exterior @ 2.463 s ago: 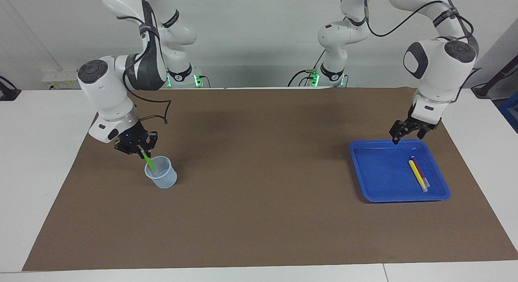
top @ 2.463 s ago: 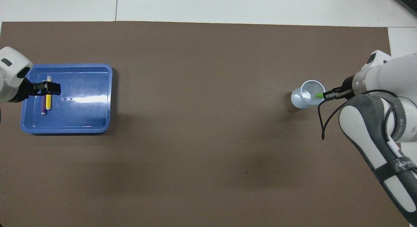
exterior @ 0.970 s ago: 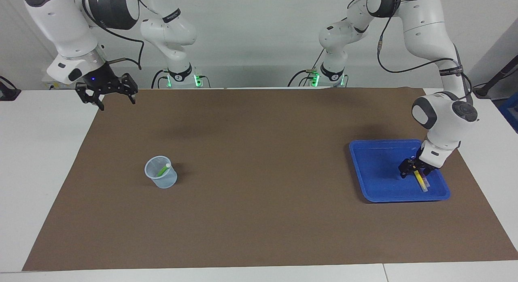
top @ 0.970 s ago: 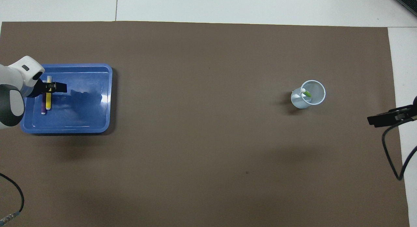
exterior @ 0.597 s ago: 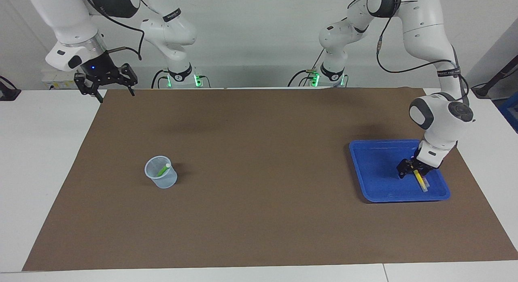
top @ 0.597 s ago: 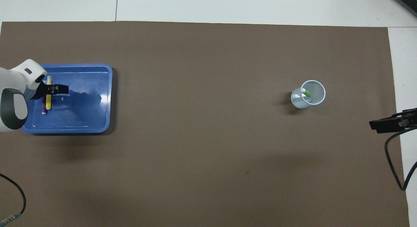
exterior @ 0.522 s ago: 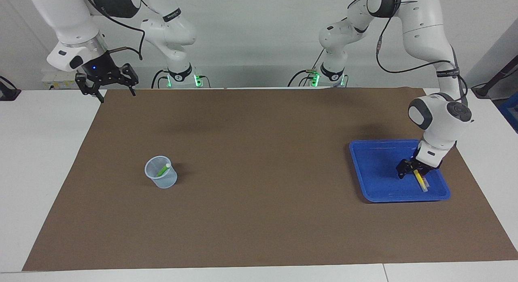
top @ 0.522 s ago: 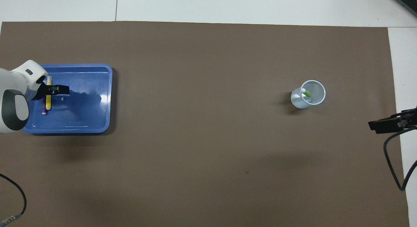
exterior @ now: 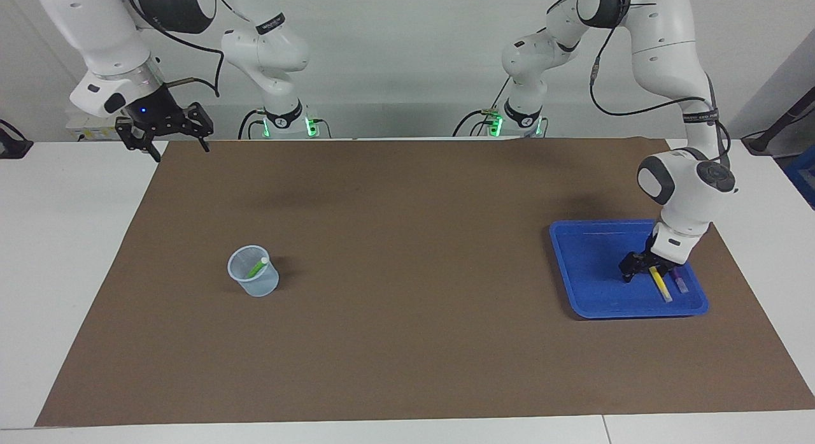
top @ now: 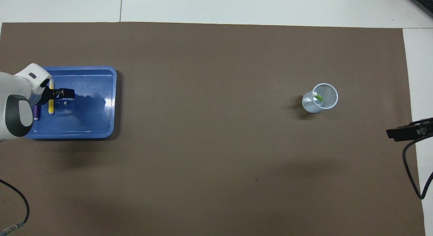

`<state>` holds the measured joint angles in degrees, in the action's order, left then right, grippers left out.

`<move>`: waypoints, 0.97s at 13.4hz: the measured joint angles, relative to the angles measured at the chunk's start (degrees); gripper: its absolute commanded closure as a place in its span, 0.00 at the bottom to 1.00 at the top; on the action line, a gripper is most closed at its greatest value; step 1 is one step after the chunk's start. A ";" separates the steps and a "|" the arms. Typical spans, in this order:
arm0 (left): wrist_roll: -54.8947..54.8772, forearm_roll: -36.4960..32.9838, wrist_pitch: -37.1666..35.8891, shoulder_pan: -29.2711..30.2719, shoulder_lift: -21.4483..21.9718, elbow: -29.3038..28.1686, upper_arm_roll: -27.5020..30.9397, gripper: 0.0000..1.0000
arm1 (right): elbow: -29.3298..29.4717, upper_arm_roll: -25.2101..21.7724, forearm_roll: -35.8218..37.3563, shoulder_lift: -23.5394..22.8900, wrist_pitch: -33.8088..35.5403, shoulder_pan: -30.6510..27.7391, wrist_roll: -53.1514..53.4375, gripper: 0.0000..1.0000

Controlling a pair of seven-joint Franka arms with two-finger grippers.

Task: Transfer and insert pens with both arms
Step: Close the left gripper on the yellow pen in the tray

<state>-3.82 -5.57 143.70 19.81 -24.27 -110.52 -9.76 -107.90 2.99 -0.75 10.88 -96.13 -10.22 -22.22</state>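
From the facing view, the left gripper (exterior: 644, 270) sits low in the blue tray (exterior: 592, 272), fingers spread astride the yellow pen (exterior: 659, 283), the purple pen (exterior: 680, 283) just beside it. From overhead, the green pen (top: 318, 97) leans inside the clear cup (top: 320, 98); the right gripper (top: 402, 133), fingers spread, waits over the brown mat's (top: 216, 144) edge.

- Left arm (exterior: 662, 42) arches high, forearm dropping steeply; left gripper (exterior: 644, 270) points down, low, jaws spread.
- Right arm (exterior: 95, 23) is folded up; its silver wrist angles down, right gripper (exterior: 167, 133) hangs raised, jaws spread wide, empty.
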 measured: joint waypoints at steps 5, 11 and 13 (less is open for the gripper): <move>0.40 0.07 0.00 -0.02 0.34 0.00 -0.36 0.62 | -0.04 0.66 0.00 0.05 0.00 0.28 0.00 0.00; 0.41 0.07 0.00 0.01 0.57 0.02 -0.18 1.00 | -0.09 0.68 0.00 0.06 0.00 0.29 0.54 0.00; 0.63 0.07 -0.05 0.01 0.57 0.05 -0.18 1.00 | -0.19 0.74 0.00 0.06 0.00 0.85 1.82 0.00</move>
<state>-3.19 -5.50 143.65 19.82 -23.71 -110.47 -9.94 -108.08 3.73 -0.75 10.94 -96.13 -9.37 -20.40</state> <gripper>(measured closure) 0.762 0.000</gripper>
